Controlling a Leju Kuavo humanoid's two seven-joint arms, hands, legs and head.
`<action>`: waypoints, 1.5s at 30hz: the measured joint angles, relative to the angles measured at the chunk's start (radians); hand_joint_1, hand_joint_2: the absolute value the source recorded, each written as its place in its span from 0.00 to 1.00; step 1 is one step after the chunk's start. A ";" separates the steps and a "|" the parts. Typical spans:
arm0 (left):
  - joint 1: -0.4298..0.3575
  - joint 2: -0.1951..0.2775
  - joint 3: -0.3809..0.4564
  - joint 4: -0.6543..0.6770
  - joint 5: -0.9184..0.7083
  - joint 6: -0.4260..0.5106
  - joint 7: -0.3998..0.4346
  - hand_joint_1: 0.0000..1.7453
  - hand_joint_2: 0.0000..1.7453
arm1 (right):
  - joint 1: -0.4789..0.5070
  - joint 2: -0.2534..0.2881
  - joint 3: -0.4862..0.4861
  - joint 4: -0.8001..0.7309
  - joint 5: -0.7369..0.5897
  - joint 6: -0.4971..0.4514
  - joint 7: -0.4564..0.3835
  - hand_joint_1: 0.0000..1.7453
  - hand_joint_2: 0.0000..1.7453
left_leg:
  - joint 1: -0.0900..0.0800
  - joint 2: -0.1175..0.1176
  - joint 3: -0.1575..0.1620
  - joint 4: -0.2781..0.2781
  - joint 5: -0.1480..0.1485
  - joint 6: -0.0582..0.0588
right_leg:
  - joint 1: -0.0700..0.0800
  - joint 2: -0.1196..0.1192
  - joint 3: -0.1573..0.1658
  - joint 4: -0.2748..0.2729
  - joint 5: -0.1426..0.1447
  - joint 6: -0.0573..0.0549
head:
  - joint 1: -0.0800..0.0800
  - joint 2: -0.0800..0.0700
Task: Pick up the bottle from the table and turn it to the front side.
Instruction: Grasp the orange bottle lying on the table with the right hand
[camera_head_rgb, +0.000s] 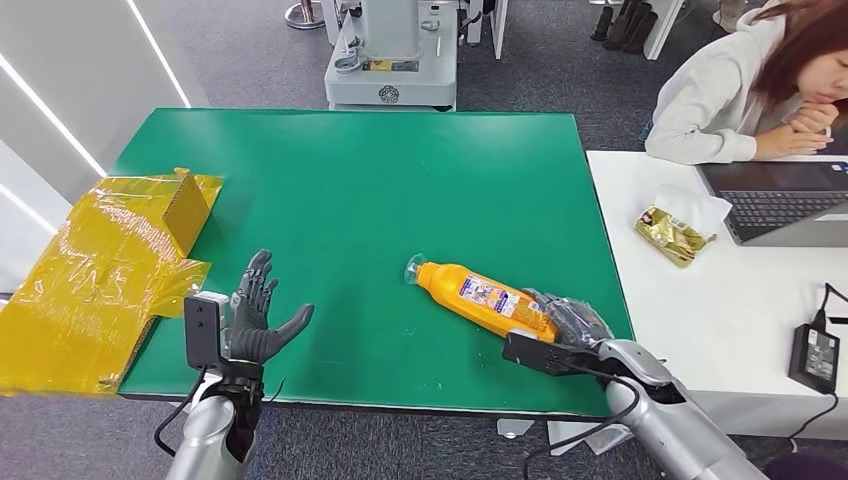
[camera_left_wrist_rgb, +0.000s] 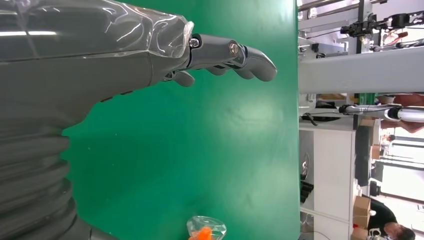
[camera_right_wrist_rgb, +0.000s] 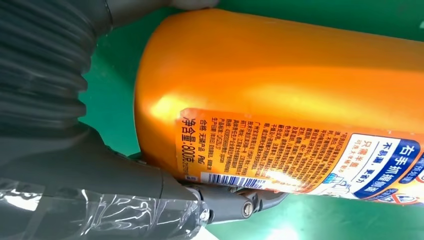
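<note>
While the bottle (camera_head_rgb: 484, 297) lies on its side on the green tabletop (camera_head_rgb: 370, 190), cap away from the robot, the right robot hand (camera_head_rgb: 567, 322) wraps its base end from the near right, gripping it. Held so far toward one end, the bottle could tip or slip as it is lifted and turned. The left robot hand (camera_head_rgb: 258, 320) hovers at the near left edge, open, fingers spread, well apart from the bottle.

From the left wrist, that robot hand's fingers (camera_left_wrist_rgb: 240, 56) stretch over bare green, empty.

From the right wrist, the back label with its barcode (camera_right_wrist_rgb: 232, 180) faces the camera, fingers hugging the orange body, so I judge the turn not yet done.
</note>
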 joint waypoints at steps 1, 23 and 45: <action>0.000 -0.001 0.000 0.001 0.001 0.000 -0.004 0.00 1.00 | 0.010 0.003 -0.009 -0.001 -0.030 -0.013 -0.024 1.00 1.00 | 0.000 0.000 0.000 0.000 0.000 0.000 | 0.000 0.000 0.000 0.000 0.000 0.000 | 0.000 0.000; -0.039 -0.004 -0.001 0.028 0.058 -0.062 0.011 0.00 1.00 | 0.157 0.387 -0.160 -0.075 -0.391 -0.215 -0.331 1.00 1.00 | 0.000 0.001 -0.006 -0.001 0.002 -0.002 | 0.000 0.001 -0.006 0.001 0.000 -0.001 | 0.000 0.000; -0.269 0.041 -0.148 0.125 0.405 -0.383 0.246 0.00 1.00 | 0.039 0.519 -0.085 0.139 -0.298 -0.268 -0.331 1.00 1.00 | 0.000 0.000 -0.007 0.000 0.003 -0.002 | 0.000 0.001 -0.008 0.001 0.002 -0.001 | 0.000 0.000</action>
